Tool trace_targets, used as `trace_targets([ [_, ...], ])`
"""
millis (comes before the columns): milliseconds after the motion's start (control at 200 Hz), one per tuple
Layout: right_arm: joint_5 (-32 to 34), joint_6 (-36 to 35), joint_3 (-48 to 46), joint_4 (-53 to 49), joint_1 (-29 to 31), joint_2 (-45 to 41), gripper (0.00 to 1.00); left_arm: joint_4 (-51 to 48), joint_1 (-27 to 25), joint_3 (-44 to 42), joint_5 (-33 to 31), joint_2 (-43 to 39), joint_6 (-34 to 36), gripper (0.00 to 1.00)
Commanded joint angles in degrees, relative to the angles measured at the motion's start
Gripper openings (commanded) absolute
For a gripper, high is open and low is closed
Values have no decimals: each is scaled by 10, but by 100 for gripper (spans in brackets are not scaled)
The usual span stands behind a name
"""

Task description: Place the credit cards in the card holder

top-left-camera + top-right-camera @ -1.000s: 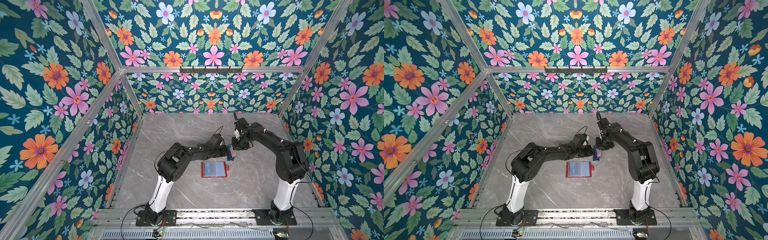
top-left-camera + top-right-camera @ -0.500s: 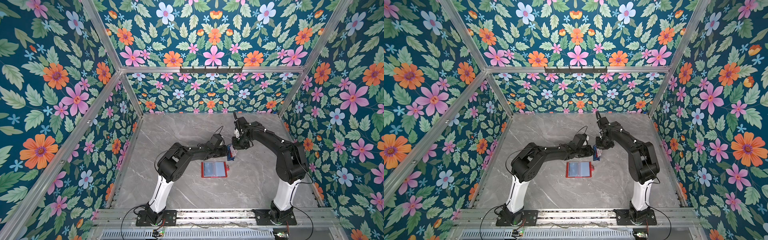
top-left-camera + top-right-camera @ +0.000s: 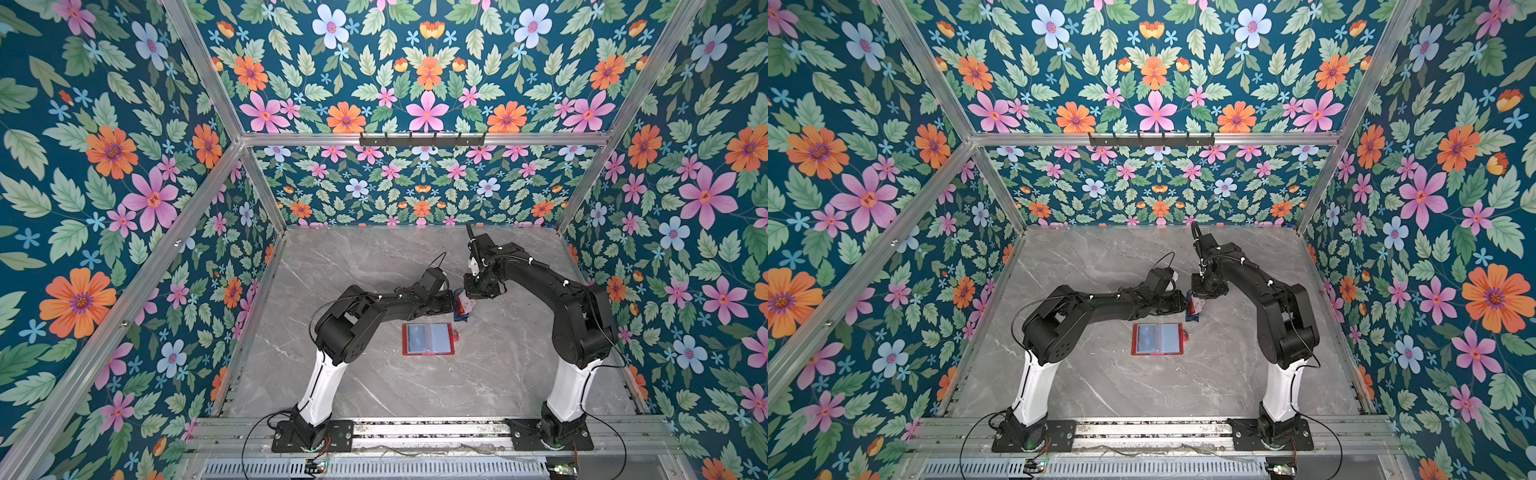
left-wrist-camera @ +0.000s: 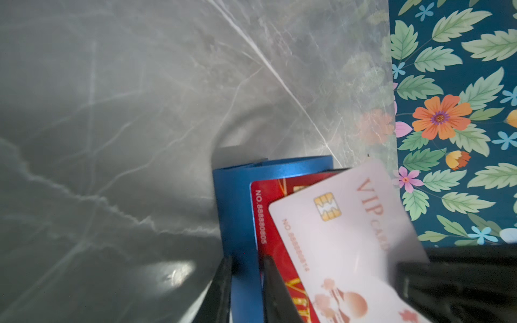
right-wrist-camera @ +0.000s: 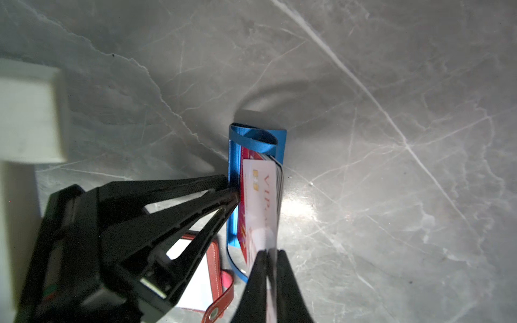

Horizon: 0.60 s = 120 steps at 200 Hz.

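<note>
**Top views.** In both top views the card holder lies open and flat on the grey marble table, bluish sleeves facing up. The two claws meet at about 1 o'clock from it. The left claw reaches in from 9 o'clock and the right claw comes down from about 1 o'clock. Between their tips stands the blue stand with the cards in it. The card holder sits near both claws at roughly 7 o'clock, apart from them and touched by neither. How the jaws stand is too small to tell from here.

**Left wrist view.** The left claw's two dark fingers stand a narrow gap apart, with the stand's blue wall between them. They are clamped on the stand itself, not on a card. A red card stands inside against that wall. The white VIP card is tilted in front of it, and its far edge meets the black bulk of the right claw.

**Right wrist view.** The right claw is pinched almost fully closed on the edge of the white VIP card. The rest of that card sits in the stand beside the red card. The left claw grips the stand's wall just beside it. The card holder's red edge and snap strap show behind the left claw, clear of both claws.
</note>
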Motion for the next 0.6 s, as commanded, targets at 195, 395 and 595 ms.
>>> trace_targets([
  [195, 7, 7, -6, -6, 1, -30, 0, 17, 0, -6, 24, 1, -8, 23],
  [395, -22, 18, -43, 37, -3, -83, 0, 24, 1, -11, 28, -21, 8, 31],
  [595, -65, 37, -114, 107, -14, -173, 0, 32, 0, -33, 19, -70, 37, 44],
])
